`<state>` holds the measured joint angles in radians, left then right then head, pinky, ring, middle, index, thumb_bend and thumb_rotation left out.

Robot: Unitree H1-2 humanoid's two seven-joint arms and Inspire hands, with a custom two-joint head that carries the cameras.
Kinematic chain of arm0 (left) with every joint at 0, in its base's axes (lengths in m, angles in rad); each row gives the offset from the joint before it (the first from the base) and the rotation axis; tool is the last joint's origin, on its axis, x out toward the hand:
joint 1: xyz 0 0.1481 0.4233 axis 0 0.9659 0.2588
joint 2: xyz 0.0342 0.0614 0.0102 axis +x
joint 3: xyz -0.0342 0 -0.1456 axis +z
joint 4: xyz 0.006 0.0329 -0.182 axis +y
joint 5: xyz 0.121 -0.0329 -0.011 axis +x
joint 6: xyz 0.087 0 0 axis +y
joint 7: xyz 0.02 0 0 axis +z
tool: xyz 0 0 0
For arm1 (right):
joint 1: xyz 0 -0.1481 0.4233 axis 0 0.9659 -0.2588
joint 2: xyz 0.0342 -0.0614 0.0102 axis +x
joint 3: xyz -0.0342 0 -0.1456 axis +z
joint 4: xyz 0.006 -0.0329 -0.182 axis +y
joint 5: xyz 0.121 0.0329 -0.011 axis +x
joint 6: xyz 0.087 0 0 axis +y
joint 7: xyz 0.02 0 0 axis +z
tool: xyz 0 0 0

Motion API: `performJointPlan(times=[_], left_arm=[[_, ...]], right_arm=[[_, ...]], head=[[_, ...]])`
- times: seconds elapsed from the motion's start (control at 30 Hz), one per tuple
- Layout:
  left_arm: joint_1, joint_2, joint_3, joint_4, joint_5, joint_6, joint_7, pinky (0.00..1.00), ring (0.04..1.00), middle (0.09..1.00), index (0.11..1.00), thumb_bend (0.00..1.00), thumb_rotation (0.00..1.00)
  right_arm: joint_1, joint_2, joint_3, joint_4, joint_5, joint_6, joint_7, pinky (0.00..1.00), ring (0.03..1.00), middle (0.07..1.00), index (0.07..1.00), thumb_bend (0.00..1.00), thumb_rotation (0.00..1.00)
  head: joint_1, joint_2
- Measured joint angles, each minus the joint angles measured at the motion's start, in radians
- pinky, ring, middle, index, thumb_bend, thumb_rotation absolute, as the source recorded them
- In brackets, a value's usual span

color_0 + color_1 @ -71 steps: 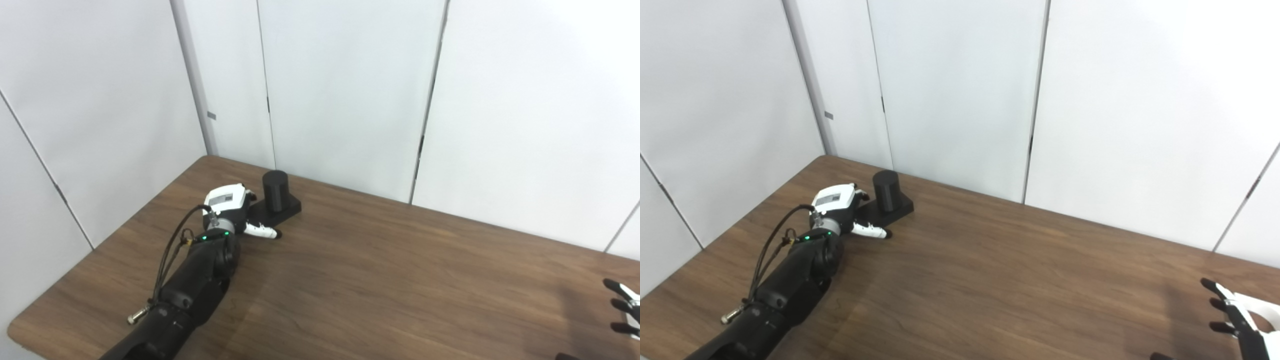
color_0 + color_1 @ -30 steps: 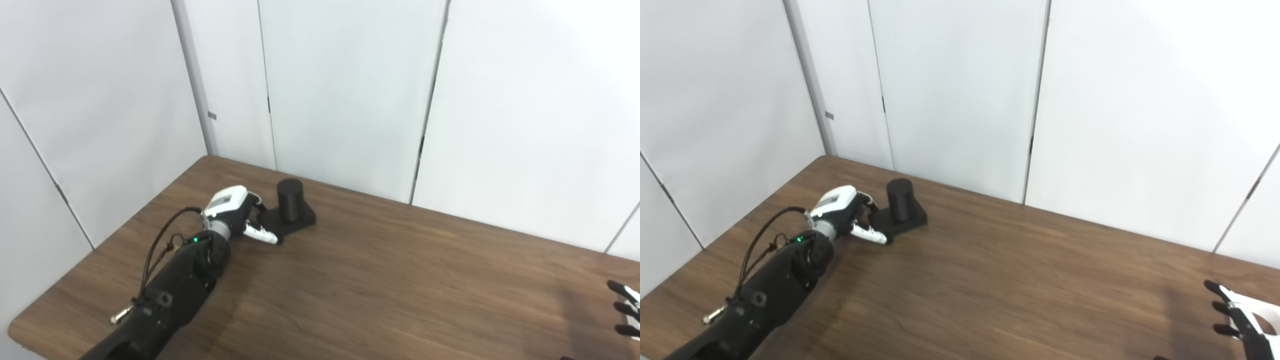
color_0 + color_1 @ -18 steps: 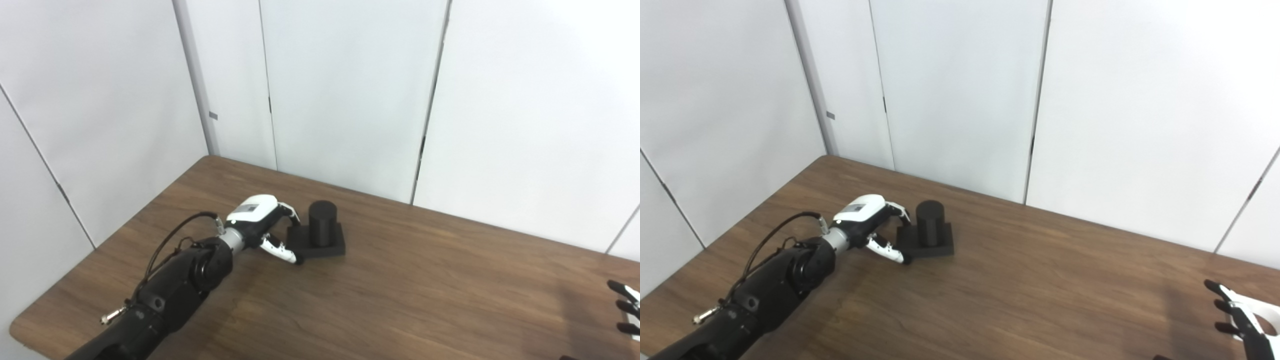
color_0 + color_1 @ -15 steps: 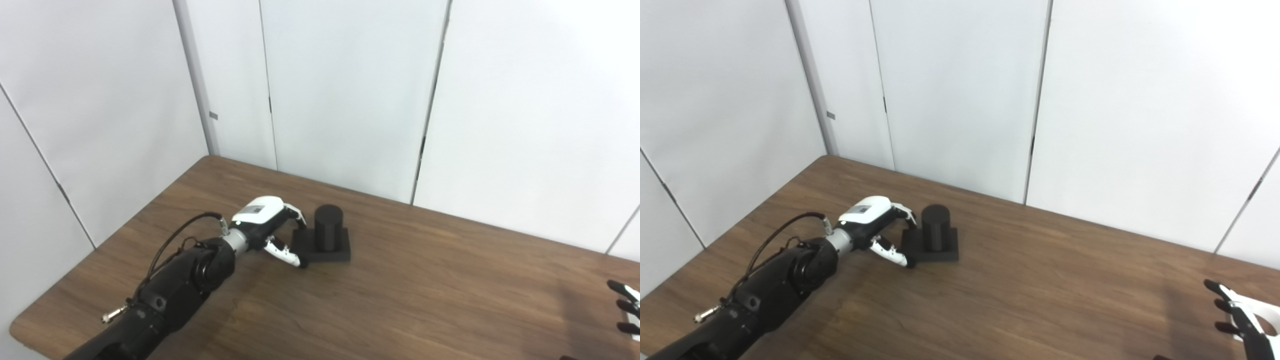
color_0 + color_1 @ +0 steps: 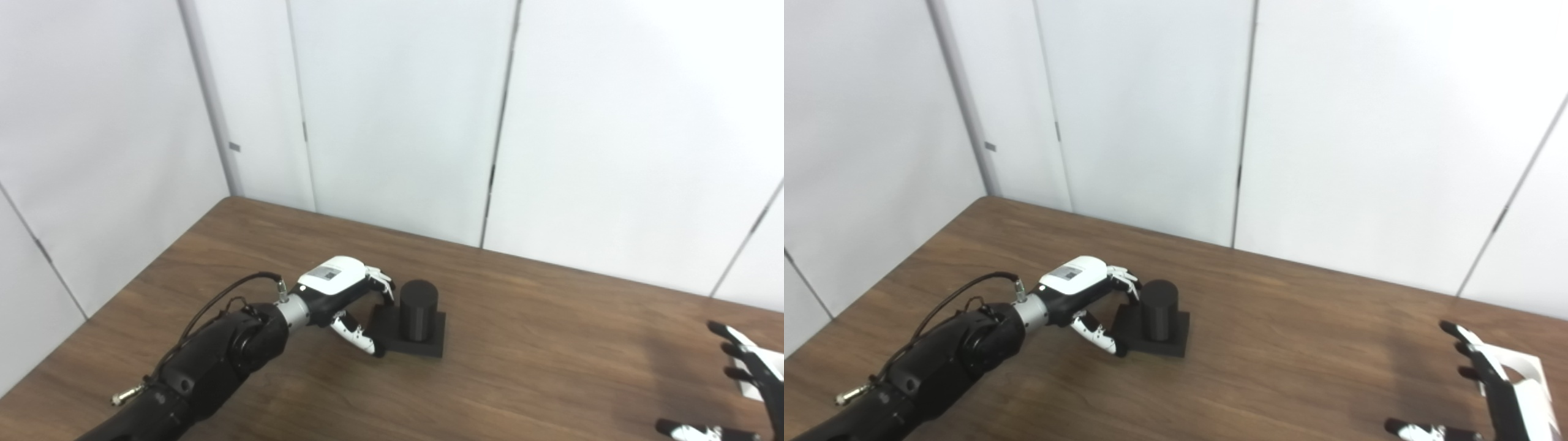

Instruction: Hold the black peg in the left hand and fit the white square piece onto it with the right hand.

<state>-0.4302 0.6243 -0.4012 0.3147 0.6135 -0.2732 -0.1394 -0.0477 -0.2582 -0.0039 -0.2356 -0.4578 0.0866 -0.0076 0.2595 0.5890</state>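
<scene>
Black against the brown wood, the peg [image 5: 418, 310] is standing upright on its flat square base [image 5: 433, 343] in the left eye view, sitting flat on the tabletop [image 5: 520, 361] left of centre. Your left hand [image 5: 340, 297] is reaching in from the side, fingers [image 5: 382, 283] curling around the far edge of the base and the thumb [image 5: 355, 331] pressing its near corner, so you are pinching the base, not the post. That looks deliberate: the post is being left bare for something to slide down over it. Whether the grip is firm enough to lift, I cannot tell, and the base is not looking raised. At the right edge, your right hand [image 5: 750, 373] is hovering with fingers spread, well apart from the peg.

Turning to the right eye view, the same pinch is showing on the base [image 5: 1176, 340], with the peg [image 5: 1159, 309] clear of the left hand [image 5: 1087, 288] above it. Your right hand [image 5: 1500, 392] is showing more fully here, fingers splayed and closed on nothing. A white flat shape [image 5: 1528, 376] is lying just behind it, possibly the square piece, though it is too cropped for you to be sure. If so, the hand is probably poised there to pick it up.
</scene>
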Motion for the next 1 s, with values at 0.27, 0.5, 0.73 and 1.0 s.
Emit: performJointPlan(times=[0.27,0.5,0.73,1.0], left_arm=[[-0.039,-0.039,-0.086,-0.016,0.017,-0.058,-0.022,0.83,0.889,0.841,0.487,0.52,0.07],[-0.059,-0.07,-0.139,-0.054,0.032,-0.059,-0.053,0.85,0.888,0.839,0.489,0.52,0.07],[-0.073,-0.073,-0.163,-0.084,0.042,-0.055,-0.097,0.86,0.879,0.841,0.488,0.52,0.07],[-0.068,-0.056,-0.16,-0.086,0.037,-0.079,-0.098,0.83,0.869,0.841,0.489,0.52,0.06]], right_arm=[[-0.004,0.006,0.0,0.028,-0.005,-0.02,-0.018,0.71,0.825,0.894,0.843,0.75,0.12],[-0.013,0.008,0.007,0.06,-0.003,-0.057,-0.033,0.71,0.826,0.902,0.847,0.76,0.21],[-0.019,0.012,0.03,0.06,-0.051,-0.063,-0.035,0.75,0.85,0.895,0.835,0.77,0.21],[-0.067,-0.046,0.033,0.033,-0.133,-0.054,-0.016,0.71,0.854,0.907,0.837,0.77,0.22]], head=[[-0.062,0.014],[-0.169,0.034],[-0.319,0.029],[-0.505,0.0]])
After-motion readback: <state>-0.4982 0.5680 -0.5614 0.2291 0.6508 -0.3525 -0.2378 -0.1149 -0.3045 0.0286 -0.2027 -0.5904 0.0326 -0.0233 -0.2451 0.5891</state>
